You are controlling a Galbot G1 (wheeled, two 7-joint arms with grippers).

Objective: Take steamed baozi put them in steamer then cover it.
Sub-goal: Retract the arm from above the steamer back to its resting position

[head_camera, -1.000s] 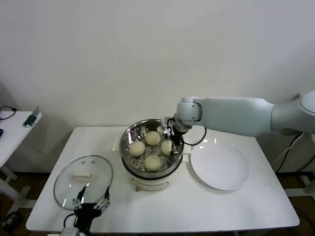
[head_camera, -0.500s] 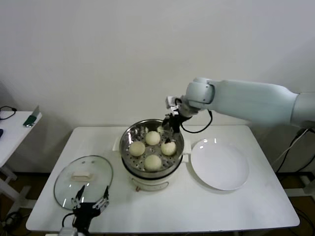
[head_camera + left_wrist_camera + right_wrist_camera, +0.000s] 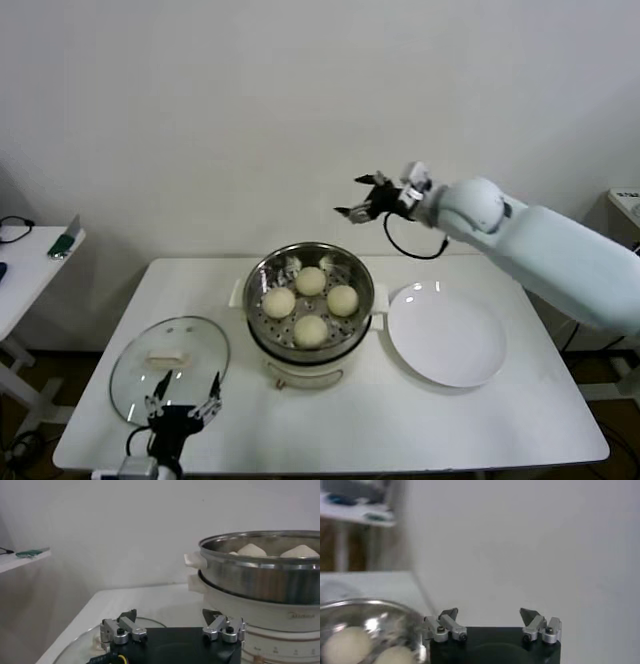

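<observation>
Four pale cream baozi (image 3: 311, 299) sit in the shiny steel steamer (image 3: 262, 285) at the table's middle; two of them show in the right wrist view (image 3: 347, 645). My right gripper (image 3: 362, 196) is open and empty, raised high above the steamer's back right. The clear glass cover (image 3: 170, 368) with its cream bar handle lies flat on the table, left of the steamer. My left gripper (image 3: 182, 396) is open and empty, low at the cover's near edge; its wrist view shows the cover's rim (image 3: 85, 637) and the steamer (image 3: 260, 577).
A flat white plate (image 3: 447, 338) lies right of the steamer. A side table (image 3: 30, 262) with small items stands at the far left. The white wall is close behind the table.
My right gripper has let go of the last baozi in the steamer, and has risen up and to the right, away from the pot. The left arm has barely moved.
</observation>
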